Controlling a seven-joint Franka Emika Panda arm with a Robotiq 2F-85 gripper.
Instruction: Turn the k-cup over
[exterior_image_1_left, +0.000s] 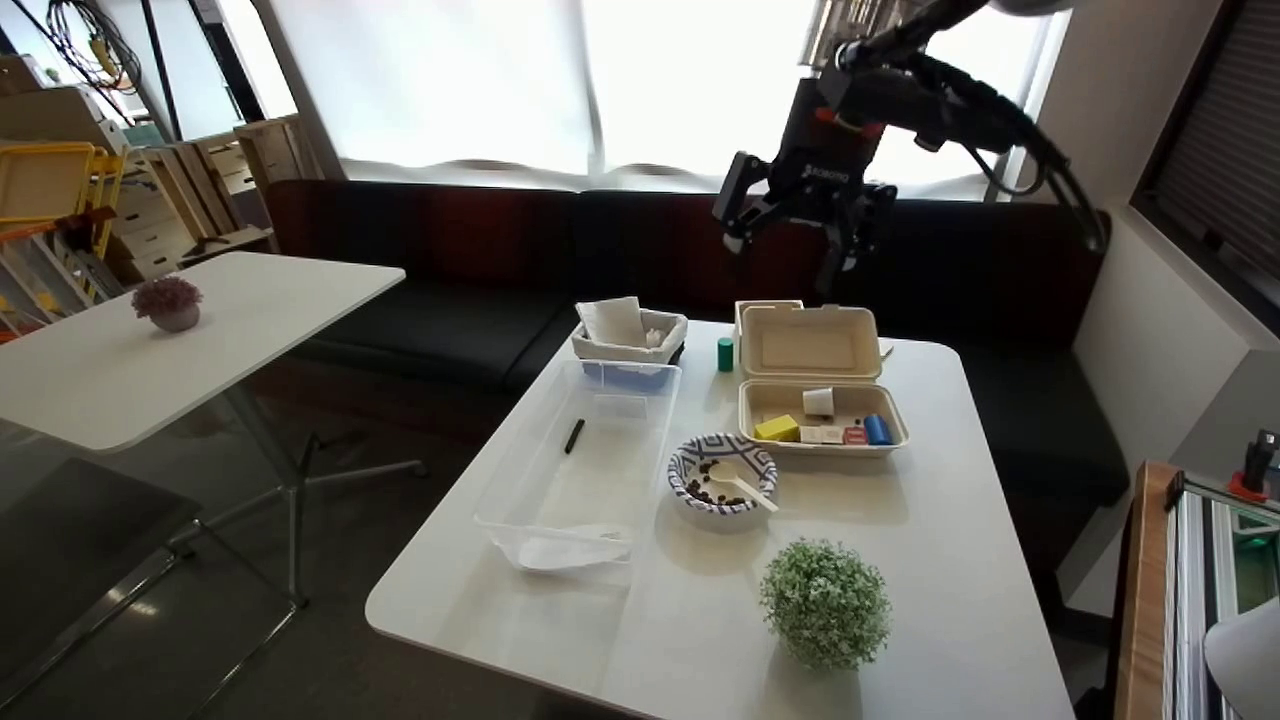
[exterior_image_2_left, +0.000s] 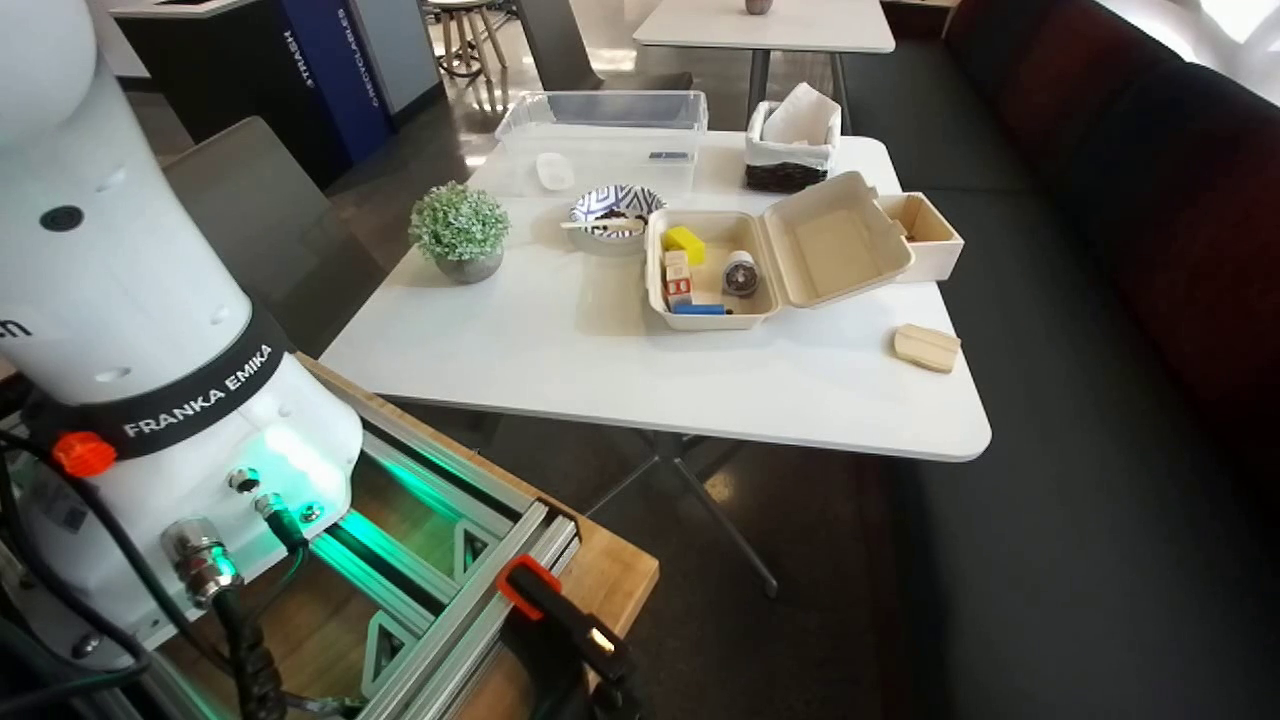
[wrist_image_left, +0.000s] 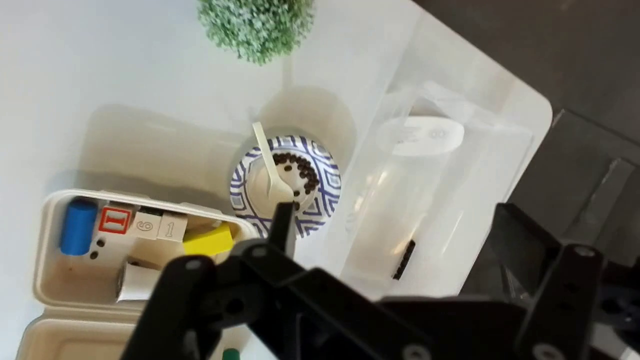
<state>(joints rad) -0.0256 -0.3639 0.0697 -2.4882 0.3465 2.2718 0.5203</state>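
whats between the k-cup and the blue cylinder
Two dark beanlike bits on the takeout box floor, nearer the blue cylinder; the wrist view shows them.

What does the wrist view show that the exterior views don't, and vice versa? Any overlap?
Wrist only: readable digits on the two pale blocks; too small to read in the exterior views.
Exterior only: a lined basket in both exterior views; in an exterior view, the arm's lettered base and the k-cup's dark end face-on.
Shared: the k-cup in the open takeout box, patterned bowl with spoon, clear bin, green plant.
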